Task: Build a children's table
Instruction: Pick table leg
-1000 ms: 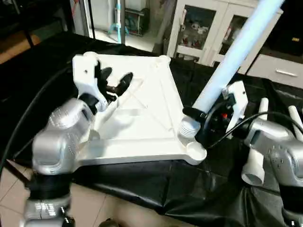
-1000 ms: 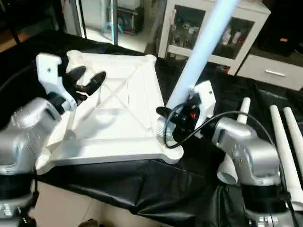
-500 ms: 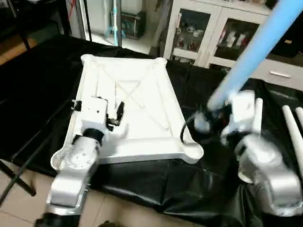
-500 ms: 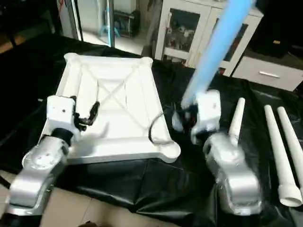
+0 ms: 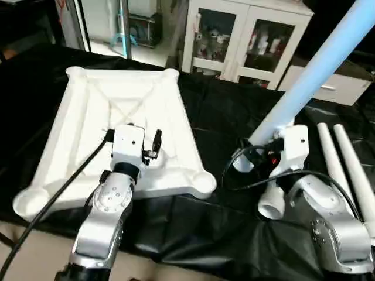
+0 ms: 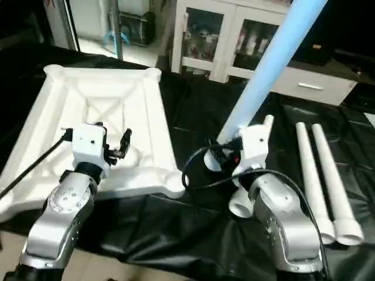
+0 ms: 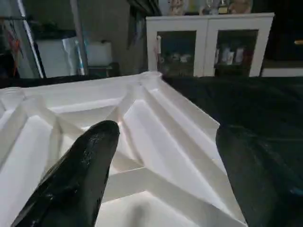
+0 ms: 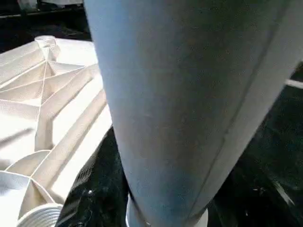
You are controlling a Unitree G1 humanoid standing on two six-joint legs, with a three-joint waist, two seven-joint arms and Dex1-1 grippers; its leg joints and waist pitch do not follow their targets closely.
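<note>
Left eye view gives us the top (image 5: 76,117) lying ribbed side up on the black-draped counter (image 5: 222,117), toward our left. Our left gripper (image 5: 153,145) hovers over the top's near edge with its jaws spread and nothing between them; in the left wrist view its two black fingers (image 7: 80,179) stand wide apart above the ribs. Our right gripper (image 5: 258,159) has its jaws clamped on a leg (image 5: 319,76), which tilts up and away to the right, its thick end beside the top's near right corner, apart from it. Three more legs (image 6: 319,175) lie on the counter at our right, two side by side.
</note>
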